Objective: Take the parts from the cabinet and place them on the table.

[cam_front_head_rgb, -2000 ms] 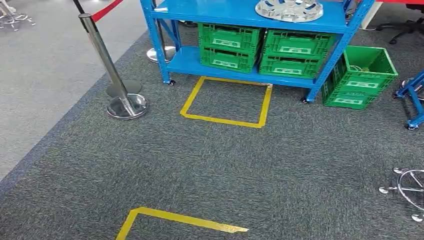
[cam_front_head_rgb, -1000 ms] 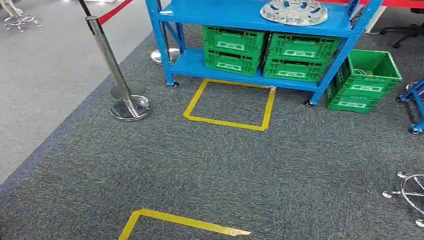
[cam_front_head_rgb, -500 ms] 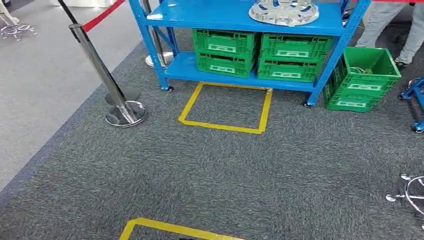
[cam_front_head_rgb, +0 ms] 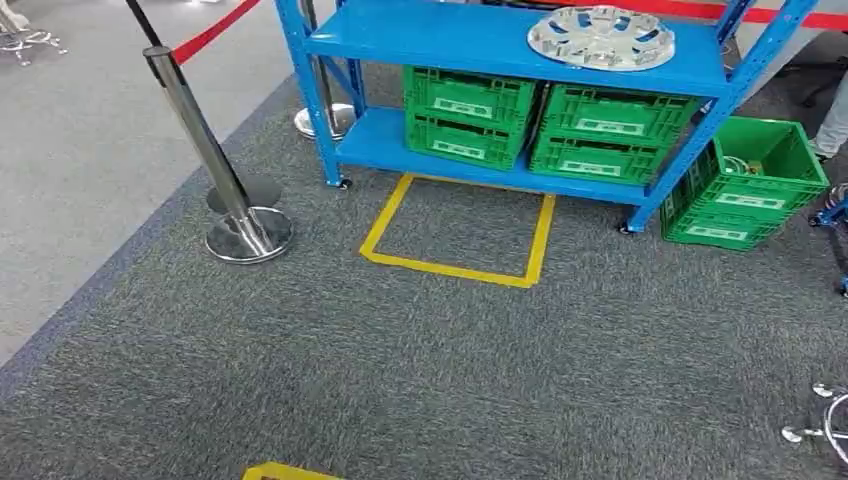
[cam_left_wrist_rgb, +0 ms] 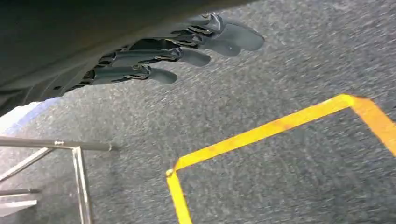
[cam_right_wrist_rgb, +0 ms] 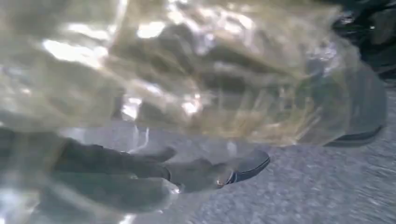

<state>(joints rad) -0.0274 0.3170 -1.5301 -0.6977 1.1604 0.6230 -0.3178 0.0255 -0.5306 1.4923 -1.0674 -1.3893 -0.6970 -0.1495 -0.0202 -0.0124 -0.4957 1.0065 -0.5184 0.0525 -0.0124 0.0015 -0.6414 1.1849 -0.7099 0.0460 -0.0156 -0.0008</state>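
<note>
I'm walking toward the blue shelving rack, which I take for the cabinet; the silver hubcap, likely the part to fetch, lies flat on its top shelf just right of centre, above green crates on the lower shelf. The yellow taped square on the carpet just before the rack probably marks where to stand. My left hand hangs at my side, fingers loosely extended and apart, holding nothing. My right hand is blurred behind the glare of shiny clear plastic; I cannot tell whether it is holding anything. Since half a second ago the view has shifted: the near tape corner has nearly slid out of view.
</note>
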